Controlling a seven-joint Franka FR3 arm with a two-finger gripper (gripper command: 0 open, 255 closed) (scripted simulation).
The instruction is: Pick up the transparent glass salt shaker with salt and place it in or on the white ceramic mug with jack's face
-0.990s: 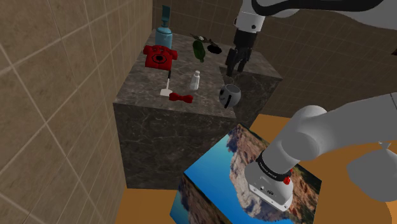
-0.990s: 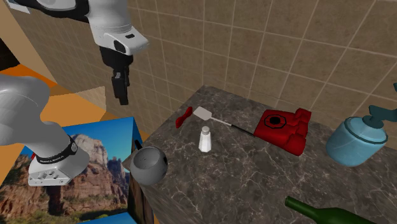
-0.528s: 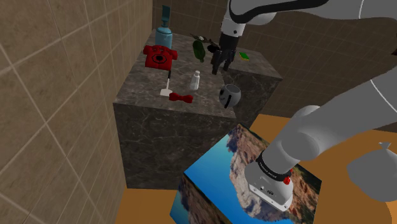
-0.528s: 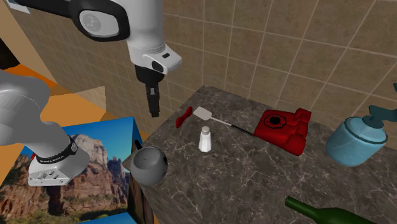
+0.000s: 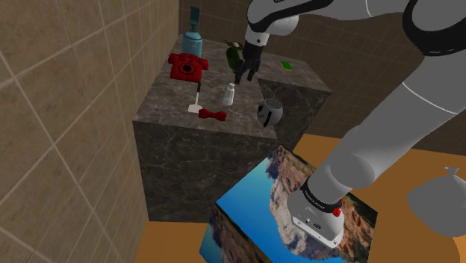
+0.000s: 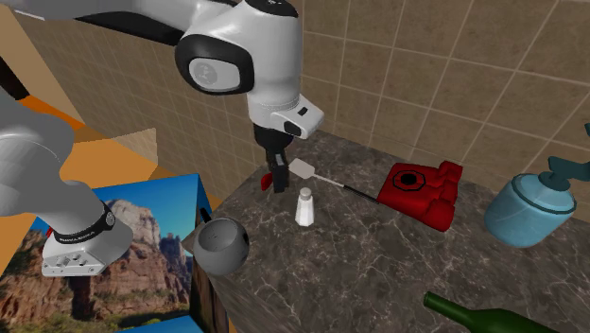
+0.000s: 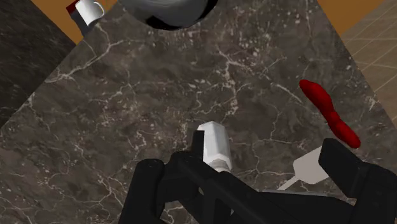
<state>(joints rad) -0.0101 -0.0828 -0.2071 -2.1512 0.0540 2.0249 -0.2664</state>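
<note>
Fingers (image 7: 147,191) stand wide apart, we see, just above the salt shaker (image 7: 213,146), which stands upright and untouched on the table (image 5: 168,104), near the grey mug (image 5: 270,112) at the table's edge.

Worktop (image 5: 172,112): dark grey-brown marble pattern with fine white veins.
Salt shaker (image 6: 304,207): pale translucent white body, grey cap.
Mug (image 5: 270,112): grey, with black and white markings on one side.
Claw (image 6: 278,184): black throughout.
Arm (image 6: 236,47): white with dark joints.
Telephone (image 5: 187,66): red with a black dial.
Bow tie (image 5: 213,114): red.
Spatula (image 6: 301,168): white head, dark handle.
Dispenser (image 6: 529,210): light blue body, teal pump.
Bottle (image 6: 482,317): dark green.
Stand (image 5: 291,202): printed canyon photograph, blue sky over tan rock.
Walls (image 5: 60,112): tan square tiles.
Floor (image 5: 403,161): orange-brown.
</note>
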